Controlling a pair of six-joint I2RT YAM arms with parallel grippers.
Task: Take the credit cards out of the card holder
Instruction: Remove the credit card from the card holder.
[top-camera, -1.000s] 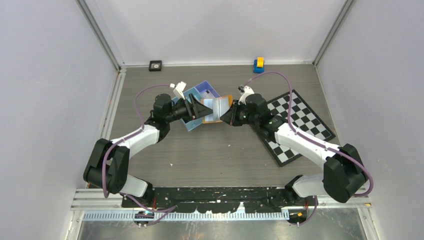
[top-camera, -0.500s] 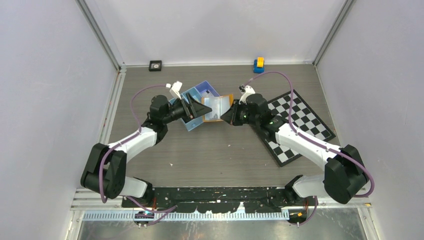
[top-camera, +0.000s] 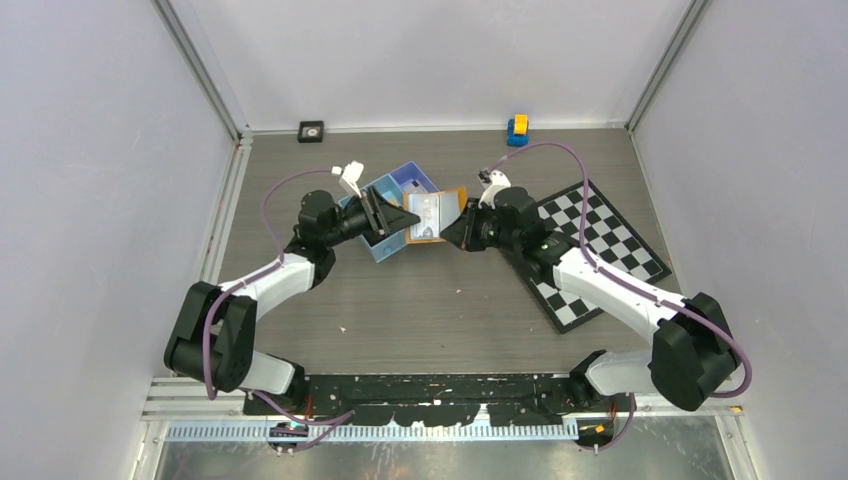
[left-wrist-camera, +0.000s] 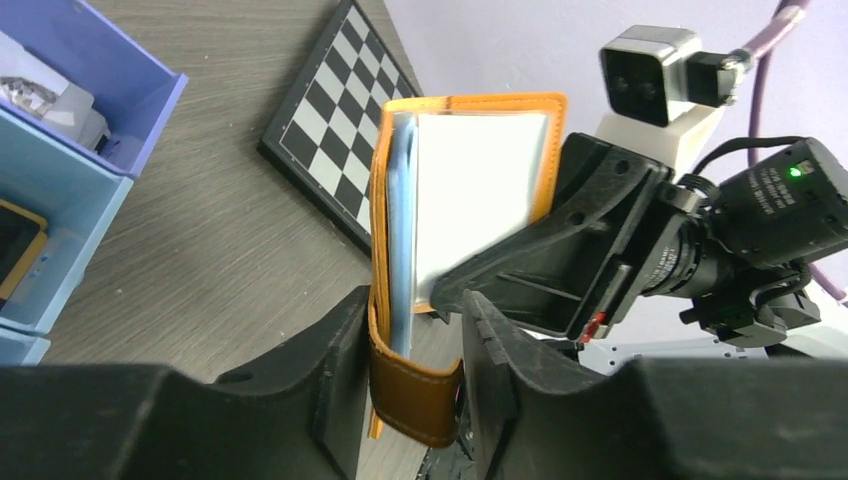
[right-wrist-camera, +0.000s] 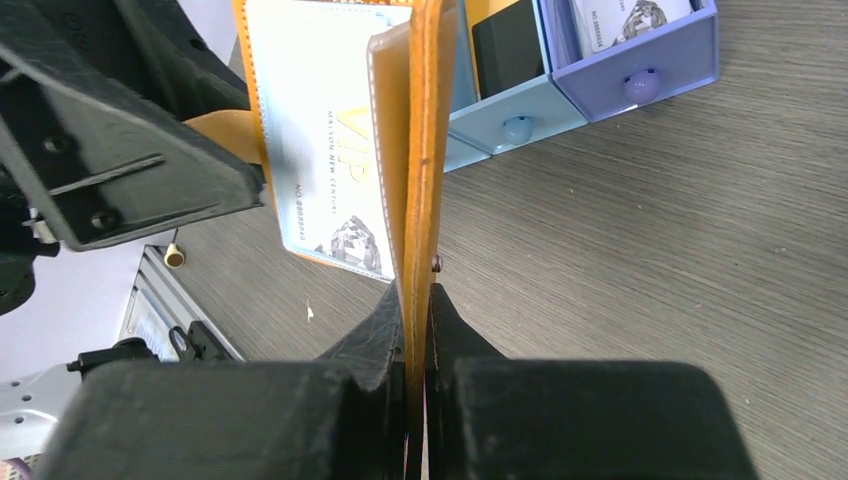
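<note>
Orange holder (top-camera: 455, 203) hangs open above table (top-camera: 420, 300), between left gripper (top-camera: 400, 217) and right gripper (top-camera: 458, 228). Blue tray (top-camera: 405, 175) just behind, chessboard (top-camera: 600, 250) to right, bare wood on near side.
Left wrist: fingers (left-wrist-camera: 335, 385) flank holder's lower flap; pinching or not, cannot tell. Pale card (left-wrist-camera: 480, 200) inside.
Right wrist: jaws pressed together on holder's edge. VIP card face exposed, tray close behind.

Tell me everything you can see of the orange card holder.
The card holder is a small orange leather-look folding case with stitched edges and a pale inside. It is open, held off the table beside the blue tray. The right gripper pinches one flap; the jaws of the left gripper straddle the other. A pale card marked VIP sits inside.
</note>
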